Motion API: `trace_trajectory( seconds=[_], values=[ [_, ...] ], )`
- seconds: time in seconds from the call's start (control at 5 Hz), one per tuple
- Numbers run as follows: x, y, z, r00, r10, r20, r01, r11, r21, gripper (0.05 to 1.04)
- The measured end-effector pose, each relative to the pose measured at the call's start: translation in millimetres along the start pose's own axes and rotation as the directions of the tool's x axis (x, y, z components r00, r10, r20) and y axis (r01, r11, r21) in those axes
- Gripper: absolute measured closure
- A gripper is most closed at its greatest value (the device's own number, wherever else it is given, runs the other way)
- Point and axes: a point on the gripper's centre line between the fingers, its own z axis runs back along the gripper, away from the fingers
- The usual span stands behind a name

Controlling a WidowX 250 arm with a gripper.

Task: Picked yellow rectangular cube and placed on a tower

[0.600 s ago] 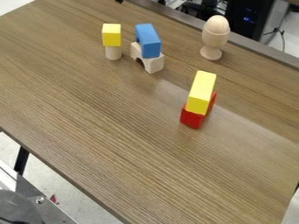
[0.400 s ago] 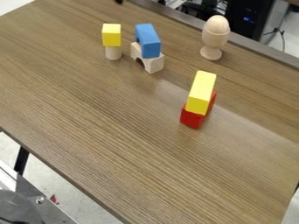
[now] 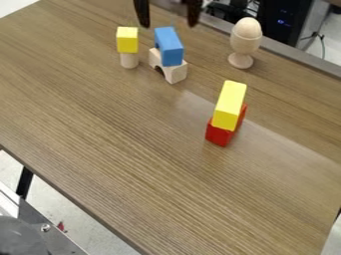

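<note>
The claw (image 3: 168, 12) hung at the top edge with its fingers spread wide and nothing between them, probably kept open to straddle a block. The yellow rectangular block (image 3: 230, 104) lay along the red block (image 3: 218, 135) on the desk (image 3: 133, 149), presumably raised so its sides could be gripped. The blue block (image 3: 169, 46) bridged the wooden arch (image 3: 174, 72), a flat-topped pile that may have been the tower meant to receive it. Beside that, a smaller yellow block (image 3: 127, 40) capped a pale cylinder (image 3: 129, 61), so which yellow piece was wanted remained a guess. The claw's upper part was cut off, the yellow block hid most of the red one's top, and the arch's far side was out of sight.
</note>
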Motion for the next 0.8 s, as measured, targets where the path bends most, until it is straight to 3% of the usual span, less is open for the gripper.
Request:
trace_trajectory(
  seconds=[0.2,0.4,0.6,0.8],
  values=[
    [-25,-7,2,0.998,-0.058,-0.011,0.058,0.998,-0.014,0.083],
    [-49,-19,-6,0.988,-0.157,-0.006,0.157,0.988,0.006,0.083],
    [-67,-35,-14,0.973,-0.228,0.029,0.225,0.972,0.071,0.083],
    [-81,-50,-16,0.954,-0.294,0.050,0.289,0.953,0.088,0.083]
  ],
)
